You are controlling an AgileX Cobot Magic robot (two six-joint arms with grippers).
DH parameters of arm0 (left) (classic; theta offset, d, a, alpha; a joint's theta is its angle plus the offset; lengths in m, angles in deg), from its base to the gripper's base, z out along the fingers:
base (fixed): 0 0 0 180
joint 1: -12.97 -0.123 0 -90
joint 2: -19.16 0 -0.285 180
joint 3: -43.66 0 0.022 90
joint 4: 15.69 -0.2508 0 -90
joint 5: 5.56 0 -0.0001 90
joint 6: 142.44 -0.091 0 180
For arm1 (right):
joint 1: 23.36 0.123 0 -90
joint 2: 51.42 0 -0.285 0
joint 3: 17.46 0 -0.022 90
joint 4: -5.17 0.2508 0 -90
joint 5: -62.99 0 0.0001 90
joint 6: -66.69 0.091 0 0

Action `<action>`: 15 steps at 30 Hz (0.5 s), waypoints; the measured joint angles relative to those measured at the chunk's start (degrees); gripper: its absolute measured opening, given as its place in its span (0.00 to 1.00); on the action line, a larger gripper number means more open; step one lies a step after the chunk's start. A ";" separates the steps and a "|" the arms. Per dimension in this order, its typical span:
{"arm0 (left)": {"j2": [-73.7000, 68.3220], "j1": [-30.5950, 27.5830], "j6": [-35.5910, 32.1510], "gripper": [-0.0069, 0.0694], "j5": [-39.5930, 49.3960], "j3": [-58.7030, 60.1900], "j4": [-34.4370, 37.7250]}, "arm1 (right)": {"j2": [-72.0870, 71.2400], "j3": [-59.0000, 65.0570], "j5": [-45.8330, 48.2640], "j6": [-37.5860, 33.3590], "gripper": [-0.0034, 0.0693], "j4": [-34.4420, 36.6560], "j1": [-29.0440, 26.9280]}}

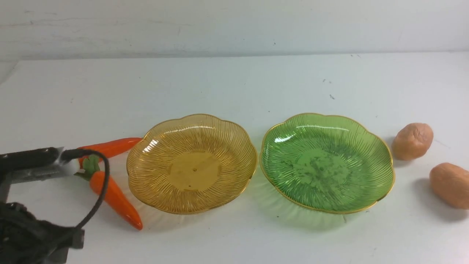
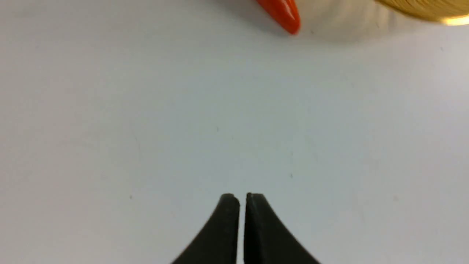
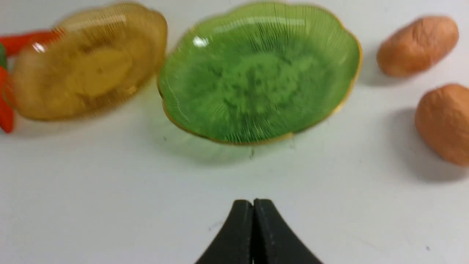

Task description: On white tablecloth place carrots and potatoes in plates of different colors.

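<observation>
Left gripper [image 2: 242, 196], right gripper [image 3: 253, 201] both pressed together; I see carrots [image 1: 115, 200] beside amber plate [image 1: 194, 170], potatoes [image 1: 413, 141] beside green plate [image 1: 326, 165].

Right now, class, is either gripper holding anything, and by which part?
Nothing is held. The left gripper and the right gripper are both shut and empty; the carrots and potatoes lie on the white tablecloth.

Amber plate [image 1: 191, 163], green plate [image 1: 327, 162] nearly touching; near cloth [image 1: 234, 238] bare; cable [image 1: 106, 183] crosses carrot [image 1: 121, 205].
</observation>
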 joint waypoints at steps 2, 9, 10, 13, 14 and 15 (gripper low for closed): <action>-5.21 0.00 4.46 0.15 -3.59 -1.09 -0.07 | 3.92 -1.30 2.35 0.56 0.03 -1.74 0.00; -21.03 0.00 10.43 0.59 -13.67 -9.52 0.37 | 10.03 -2.10 4.22 0.60 0.03 -2.38 0.00; -23.42 0.00 10.97 0.67 -15.34 -10.52 0.39 | 10.03 -2.10 4.22 0.50 0.03 -2.38 0.00; -28.01 0.00 12.64 0.78 -19.68 -11.81 -0.08 | 10.03 -2.10 4.26 0.09 0.03 -2.38 0.00; -29.15 0.00 13.30 0.80 -20.70 -11.95 -0.23 | 10.03 -2.10 4.26 0.09 0.03 -2.38 0.00; -30.23 0.00 13.70 0.81 -21.70 -12.02 -0.38 | 10.03 -2.10 4.26 0.09 0.03 -2.38 0.00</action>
